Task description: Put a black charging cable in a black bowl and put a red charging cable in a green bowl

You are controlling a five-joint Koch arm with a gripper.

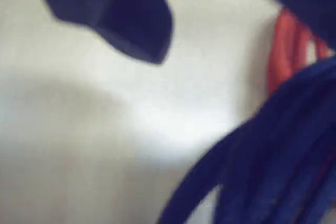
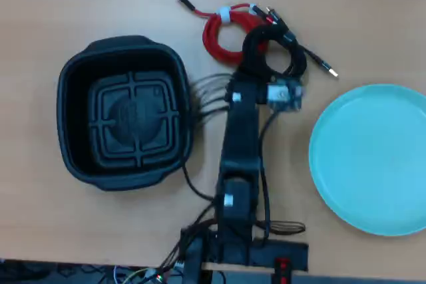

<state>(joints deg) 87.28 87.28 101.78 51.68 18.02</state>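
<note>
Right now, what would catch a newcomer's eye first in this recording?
In the overhead view, the red charging cable stands out brightest, coiled near the table's top edge and overlapping the black charging cable on its right. The arm reaches up to them, but its gripper is hidden against the black coil. The black bowl at left and green bowl at right are both empty.

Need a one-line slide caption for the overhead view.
Arm reaches over black cable beside red cable; black bowl and green bowl empty.
</note>
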